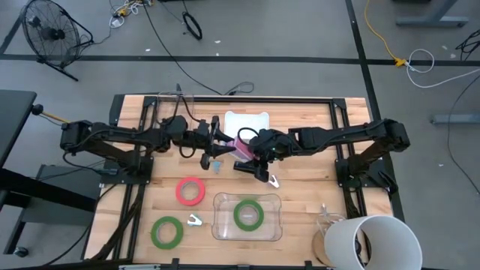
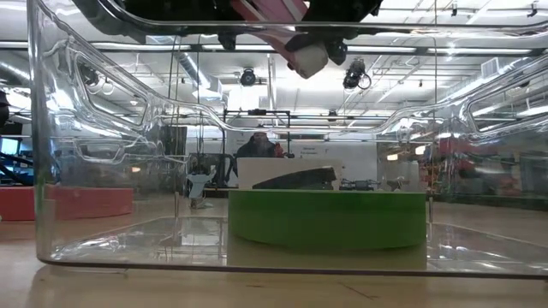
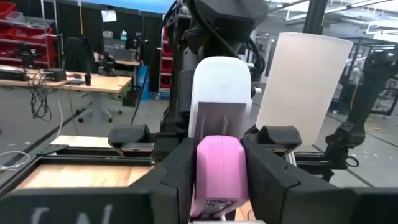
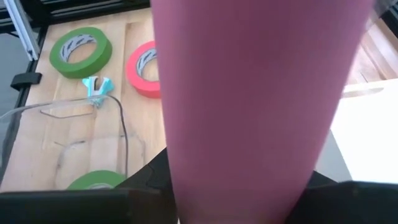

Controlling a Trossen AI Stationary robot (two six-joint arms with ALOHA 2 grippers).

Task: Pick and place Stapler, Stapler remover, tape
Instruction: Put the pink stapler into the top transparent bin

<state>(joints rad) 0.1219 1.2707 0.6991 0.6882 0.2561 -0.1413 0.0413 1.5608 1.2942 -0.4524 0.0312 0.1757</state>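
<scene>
Now both my grippers meet above the middle of the table (image 1: 300,112), and both hold the same thing: the pink stapler (image 1: 244,148). In the left wrist view my left gripper (image 3: 219,180) has its two dark fingers (image 3: 177,174) pressed on the sides of the stapler's pink end (image 3: 219,165), and its white part stands up behind. My right gripper (image 1: 253,152) is also closed around the stapler: in the right wrist view the pink body (image 4: 255,93) fills almost the whole picture between my fingers. In the low view the stapler (image 2: 287,21) hangs high above the table, tilted, white tip down.

Below and in front of my grippers stands a clear plastic box (image 1: 223,225) with one green roll of tape (image 1: 248,214) lying flat in it. The red roll (image 1: 190,190) lies on the table near the box's left side, and the second green roll (image 1: 166,232) lies further left, near the front edge. A small light blue stapler remover (image 1: 195,220) lies between this green roll and the box. A light blue small thing (image 1: 216,166) lies just under my left gripper; I cannot tell what it is. A small white piece (image 1: 274,181) lies beside my right gripper. A white tray (image 1: 247,118) stands behind the grippers, and a big white cylinder (image 1: 371,241) stands at the front right corner.
</scene>
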